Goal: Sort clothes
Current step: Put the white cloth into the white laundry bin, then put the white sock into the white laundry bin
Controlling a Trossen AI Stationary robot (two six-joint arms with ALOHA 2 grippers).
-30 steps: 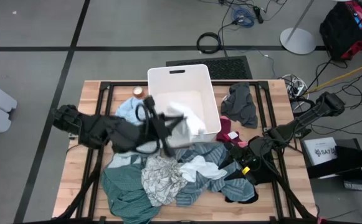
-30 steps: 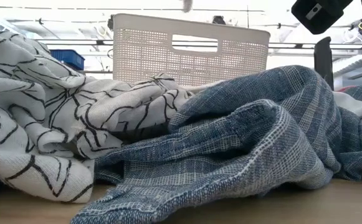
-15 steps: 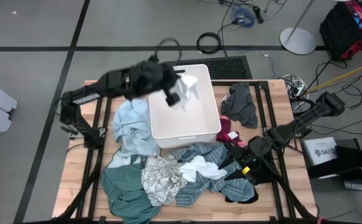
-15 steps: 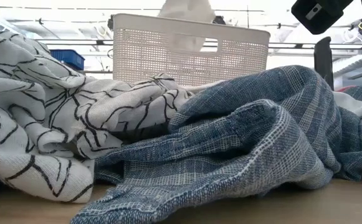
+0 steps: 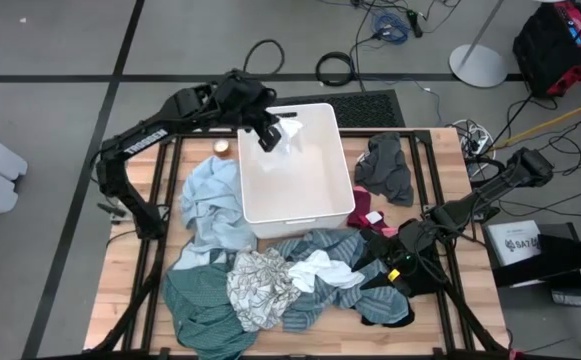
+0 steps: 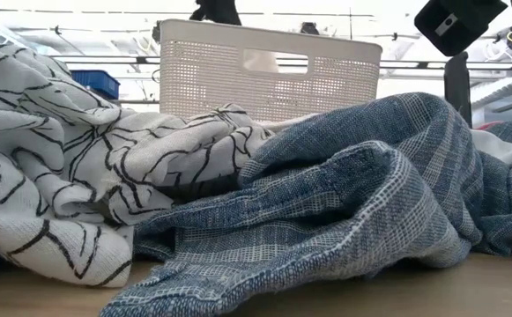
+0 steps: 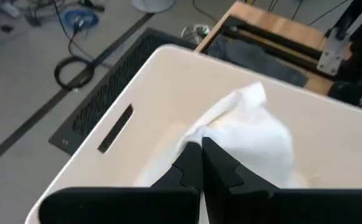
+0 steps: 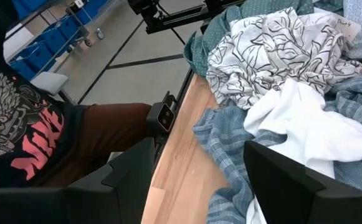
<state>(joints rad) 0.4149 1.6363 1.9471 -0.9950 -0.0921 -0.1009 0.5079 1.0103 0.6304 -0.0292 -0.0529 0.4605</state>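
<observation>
My left gripper [image 5: 268,135] is shut on a white garment [image 7: 249,134] over the far left part of the white bin [image 5: 288,108]. My right gripper [image 5: 395,264] waits open and empty at the table's near right, beside the pile; its fingers stand wide apart in the right wrist view [image 8: 199,168]. On the table lie a light blue piece [image 5: 208,205], a teal green one [image 5: 202,305], a white black-lined one [image 5: 258,285], a white one [image 5: 322,268], a blue-grey striped one [image 5: 315,245], a dark grey one [image 5: 388,165] and a maroon one [image 5: 362,215]. My left gripper pinches a bunched part of the white garment [image 7: 200,144] between its two shut fingers. The fingers come from above, slanting down into the bin. The garment hangs below them inside the bin and shows through the bin's handle slot in the low view [image 6: 260,60].
A person in a black printed shirt and brown trousers [image 8: 37,137] sits beside the table, past the pile. A small round thing [image 5: 220,148] lies on the table left of the bin. Black frame bars run along the table's edges [image 5: 150,220].
My left gripper has swung down from the bin's near left side toward the far edge, carrying the white garment down into the bin. In the last half second it has lowered the garment, which now hangs inside the bin's far left part.
</observation>
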